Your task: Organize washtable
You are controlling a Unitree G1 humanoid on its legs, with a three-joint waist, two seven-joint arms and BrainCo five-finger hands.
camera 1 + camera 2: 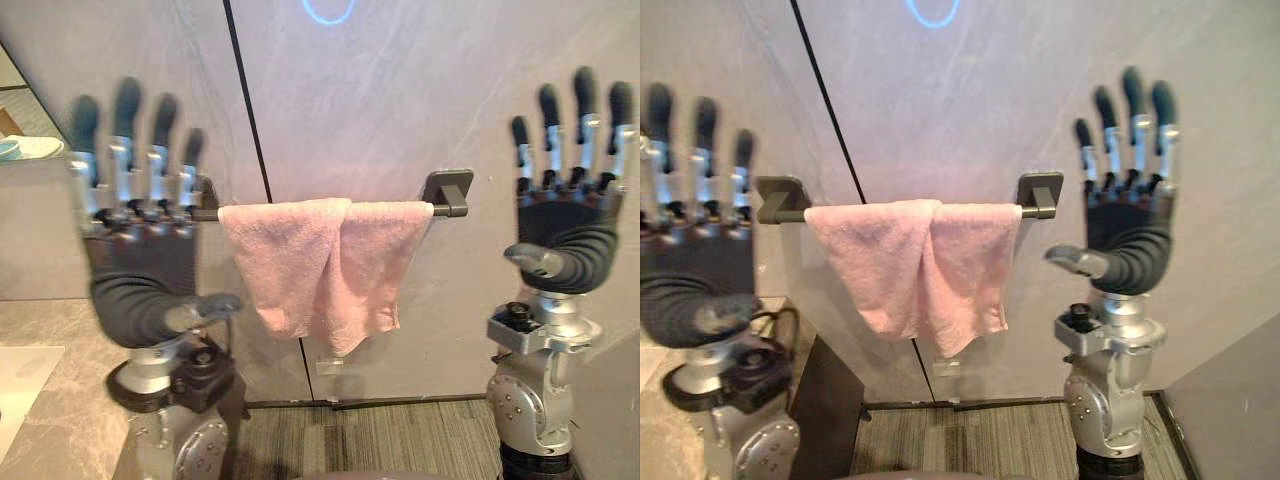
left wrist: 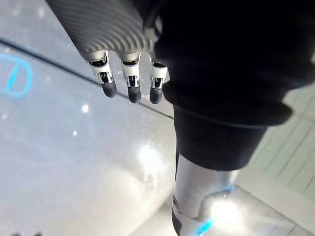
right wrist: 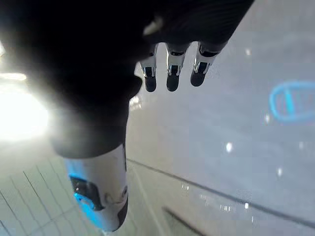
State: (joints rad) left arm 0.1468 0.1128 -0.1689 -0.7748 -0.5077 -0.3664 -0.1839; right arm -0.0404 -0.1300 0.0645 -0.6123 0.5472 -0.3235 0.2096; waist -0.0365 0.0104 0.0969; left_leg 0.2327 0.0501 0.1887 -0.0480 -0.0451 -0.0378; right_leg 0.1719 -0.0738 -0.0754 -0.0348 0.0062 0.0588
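Note:
A pink towel (image 1: 315,265) hangs folded over a dark towel bar (image 1: 447,197) on the grey wall, bunched toward the middle with uneven lower edges. My left hand (image 1: 140,255) is raised upright to the left of the towel, fingers straight and spread, holding nothing. My right hand (image 1: 565,230) stands upright to the right of the bar's end bracket, fingers straight, thumb out, also empty. Both hands are clear of the towel. In the wrist views the left fingers (image 2: 129,78) and right fingers (image 3: 170,73) point at the glossy wall.
A grey marble counter (image 1: 60,400) with a white basin (image 1: 20,385) lies at the lower left. A mirror edge (image 1: 20,120) shows at the far left. Striped flooring (image 1: 380,440) runs below the towel.

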